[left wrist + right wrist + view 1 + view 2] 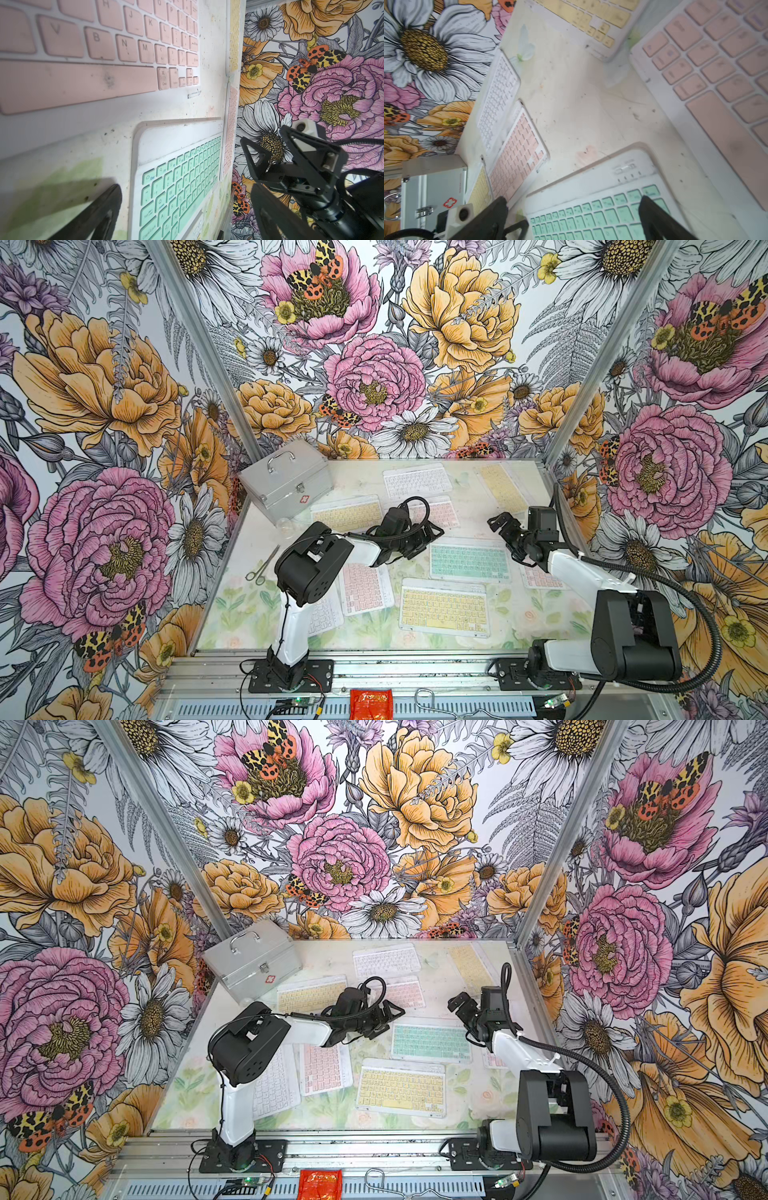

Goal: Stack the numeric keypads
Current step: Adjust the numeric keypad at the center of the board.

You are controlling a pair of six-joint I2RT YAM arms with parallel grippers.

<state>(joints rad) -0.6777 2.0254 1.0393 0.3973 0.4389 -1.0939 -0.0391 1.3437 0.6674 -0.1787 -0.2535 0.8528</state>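
Nine numeric keypads (pixel 442 605) lie scattered singly across the table (pixel 374 639) from six round to twelve o'clock, none stacked yet, so the whole job remains, while left gripper (pixel 430 537) and right gripper (pixel 505 541) hover empty mid-table, fingers wide apart.

The left arm (pixel 316 560) hides much of a white keypad (pixel 328 615); the right arm (pixel 582 572) covers most of a pink keypad (pixel 538 577).

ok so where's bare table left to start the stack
Bare: front left corner, between the scissors and the near white keypad; front right corner, beside the front yellow keypad. Crowded around the mint keypad, in the middle.
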